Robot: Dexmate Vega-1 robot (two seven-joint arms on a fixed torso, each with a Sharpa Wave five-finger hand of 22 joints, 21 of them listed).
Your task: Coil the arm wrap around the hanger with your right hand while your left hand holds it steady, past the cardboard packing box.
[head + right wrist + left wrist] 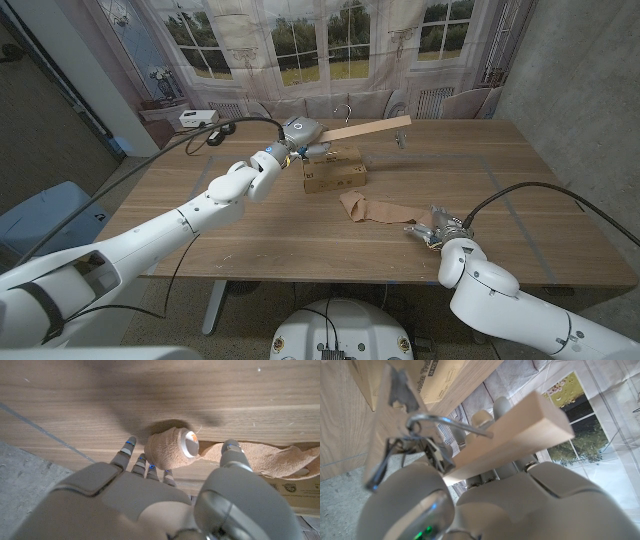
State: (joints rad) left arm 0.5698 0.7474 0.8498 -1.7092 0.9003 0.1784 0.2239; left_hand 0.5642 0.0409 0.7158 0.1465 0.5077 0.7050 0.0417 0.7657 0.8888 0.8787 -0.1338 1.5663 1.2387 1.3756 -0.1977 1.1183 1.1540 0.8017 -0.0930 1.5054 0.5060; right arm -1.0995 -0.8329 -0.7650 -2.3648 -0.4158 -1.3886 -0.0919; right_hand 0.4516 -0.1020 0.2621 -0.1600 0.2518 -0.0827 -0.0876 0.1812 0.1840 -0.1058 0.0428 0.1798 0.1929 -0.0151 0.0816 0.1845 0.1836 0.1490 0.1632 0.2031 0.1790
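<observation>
— Which way does the hanger (362, 129) point?

— We see its wooden bar held above the table (250, 235), its long axis running from our left hand (297, 134) off toward our right side and slightly away from us, the far end free in the air. The metal hook (343, 110) rises near the held end. In the left wrist view our fingers (502, 407) close around the bar.

— And the wrap?

— The tan wrap (377, 209) lies loose on the table, its length running from just in front of the cardboard box (333, 172) toward our right hand (436, 229). In the right wrist view that hand is open beside the rolled end (172, 447), not gripping it.

— The surroundings?

— We stand at a wood-grain table marked with faint lines. The box sits just beside our left hand, under the hanger. Behind hangs a backdrop (330, 40) printed with windows and trees; a concrete wall (575, 70) stands to our right. A black cable (215, 130) trails over the far left corner.
</observation>
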